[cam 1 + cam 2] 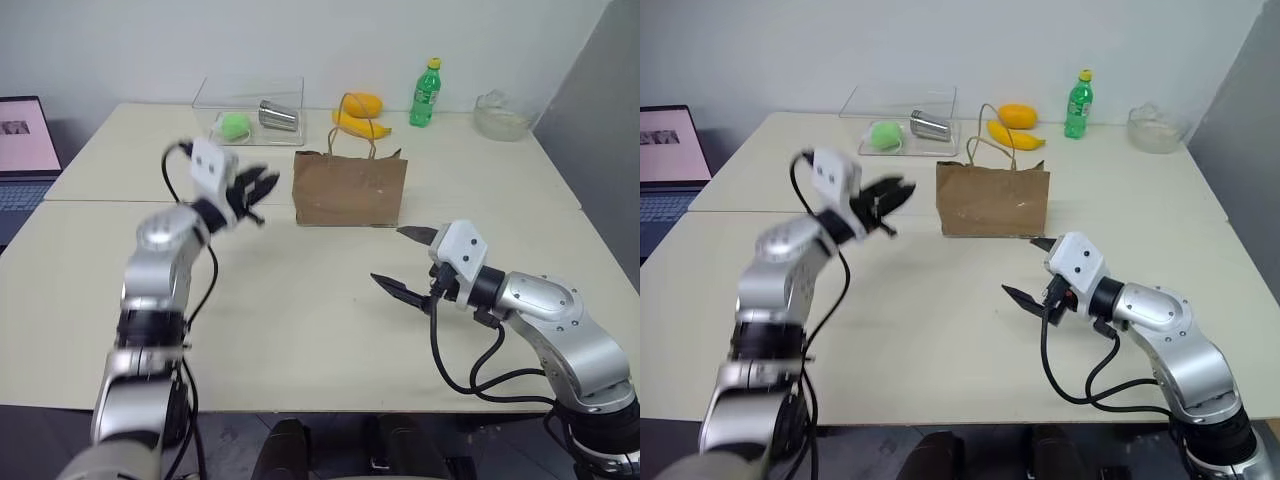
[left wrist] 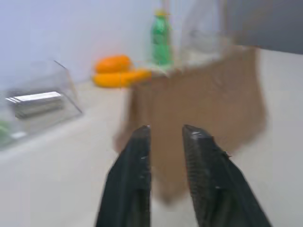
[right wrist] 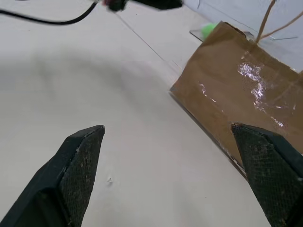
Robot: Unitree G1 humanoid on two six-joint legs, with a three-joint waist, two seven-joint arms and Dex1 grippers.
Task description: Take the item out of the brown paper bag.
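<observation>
Brown paper bag (image 1: 350,188) hides its contents; left tool (image 1: 262,186) blurred, slightly parted; right tool (image 1: 408,262) spread wide.

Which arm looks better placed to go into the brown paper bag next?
Probably the left: the left gripper is raised about level with the brown paper bag, close beside its top. The right gripper is raised too, fingers wide apart.

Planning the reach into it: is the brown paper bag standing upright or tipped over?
Upright. The brown paper bag stands on its base on the table, with its thin loop handles rising from the top edge. What it holds cannot be seen.
</observation>
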